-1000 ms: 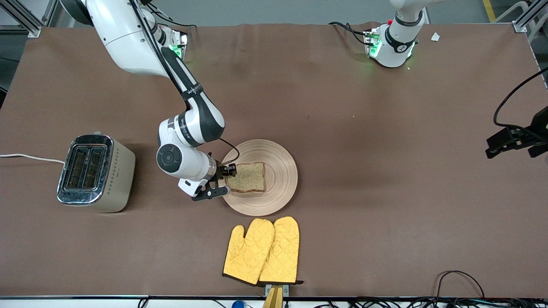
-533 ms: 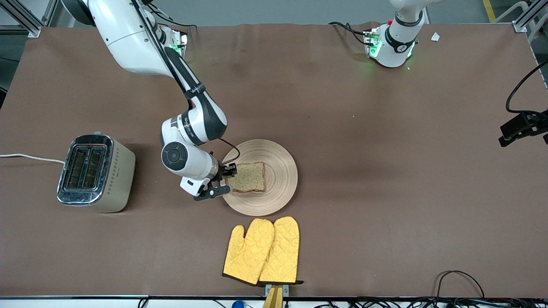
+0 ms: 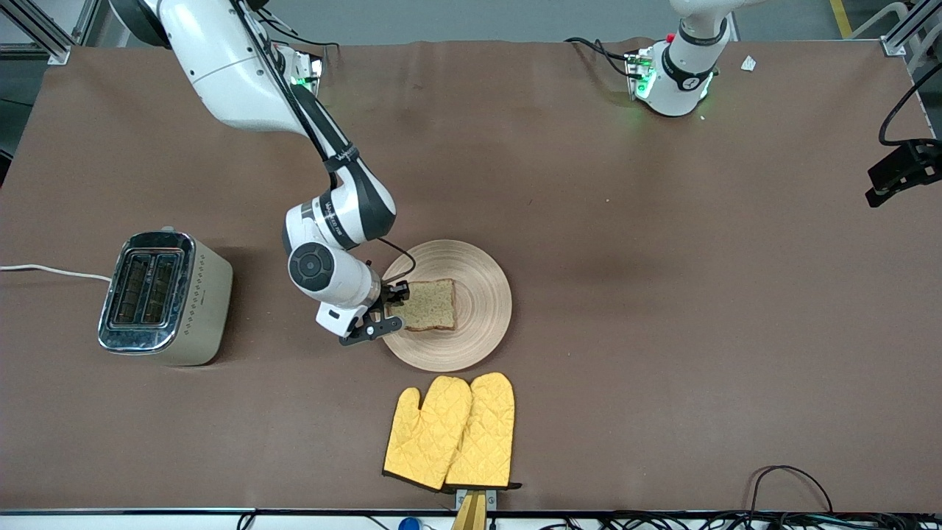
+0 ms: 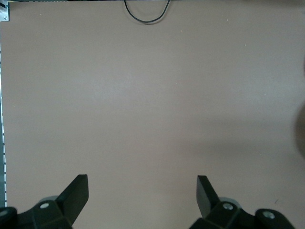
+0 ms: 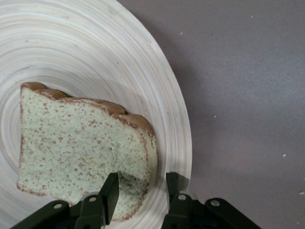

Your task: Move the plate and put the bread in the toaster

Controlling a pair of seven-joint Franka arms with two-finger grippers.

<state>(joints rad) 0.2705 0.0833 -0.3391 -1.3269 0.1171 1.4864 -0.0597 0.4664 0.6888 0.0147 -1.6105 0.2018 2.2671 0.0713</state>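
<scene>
The right claw (image 3: 388,312) closes in on the edge of the bread (image 3: 428,305), its fingers (image 5: 110,194) set on either side of the slice's corner. One finger lies over the crumb and the other just past the crust over the plate (image 3: 482,335). The fingers are narrowly parted and look about to pinch, though a firm grip is not evident: the slice lies flat on the plate.

The plate sits mid-worktop (image 3: 662,331), just farther from the front camera than a pair of yellow oven mitts (image 3: 450,432) lying near the worktop's edge. The toaster (image 3: 163,297) stands well apart from the plate, toward the right arm's end of the worktop. Both its slots are empty and its white cord (image 3: 51,270) trails off the edge.

The left claw (image 4: 143,198) hangs wide open and holding nothing over bare worktop at the left arm's end, where that arm is rising and moving away from the front camera.

By appearances the task is at an early-to-middle stage. The pictures do not settle whether the plate is in its intended place. The bread half is plainly unfinished: the slice has yet to be gripped, lifted, carried across to the toaster and lowered edge-first into a slot. That last step will likely demand the most care, given the soft slice and the narrow opening.
</scene>
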